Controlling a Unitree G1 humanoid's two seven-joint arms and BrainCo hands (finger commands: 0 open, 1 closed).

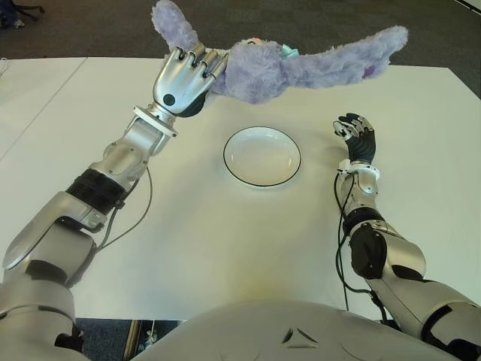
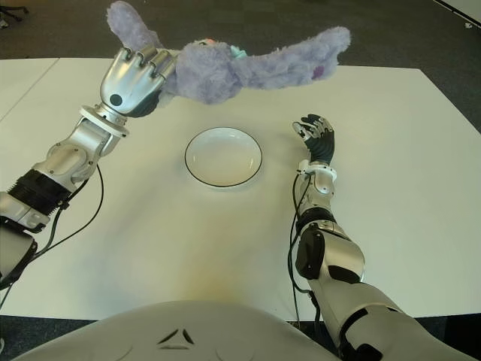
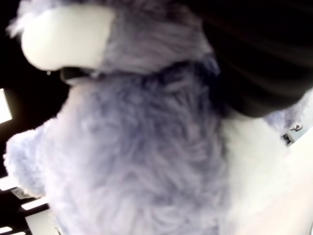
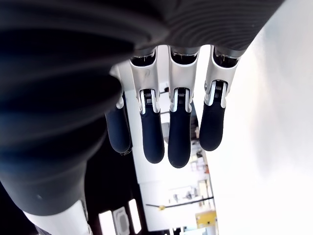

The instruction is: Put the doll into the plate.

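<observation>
A purple plush doll (image 1: 270, 68) with long floppy limbs hangs in the air above the far half of the white table (image 1: 203, 241). My left hand (image 1: 184, 75) is shut on its body, and the fur (image 3: 142, 161) fills the left wrist view. The white plate (image 1: 261, 156) with a dark rim lies on the table, nearer to me than the doll and a little to the right of my left hand. My right hand (image 1: 355, 135) shows to the right of the plate, its fingers (image 4: 161, 132) relaxed and holding nothing.
A second white table (image 1: 30, 90) adjoins on the left, with a seam between the two. Dark carpet (image 1: 90, 30) lies beyond the far edge. A cable (image 1: 131, 210) hangs from my left forearm over the table.
</observation>
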